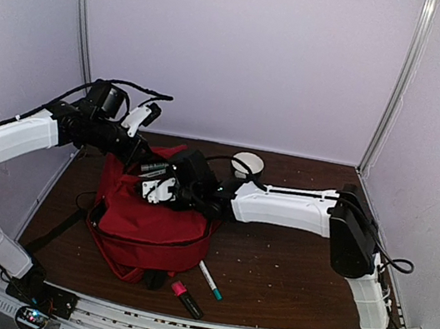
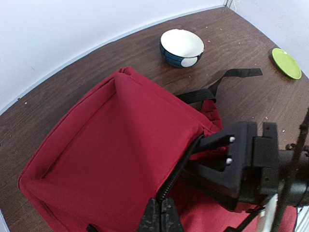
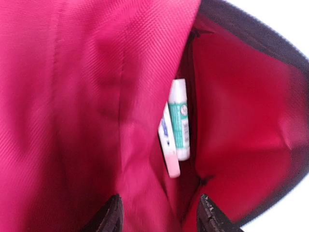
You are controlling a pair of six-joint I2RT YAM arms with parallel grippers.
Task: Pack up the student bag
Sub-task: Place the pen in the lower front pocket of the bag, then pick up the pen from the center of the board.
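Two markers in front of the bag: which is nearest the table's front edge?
The pink-capped black highlighter; the white teal-tipped pen lies farther back and to its right. Both are outside the student bag.

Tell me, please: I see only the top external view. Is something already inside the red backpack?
Observer: Yes. The right wrist view looks into the student bag and shows a white-green tube beside a white stick with a pink end.
Operator: Does the right gripper hold anything?
Observer: No. The right gripper has its jaws open, with nothing between them.
Operator: And the left one?
Observer: In the left wrist view, the left gripper is shut on the edge of the bag's opening.
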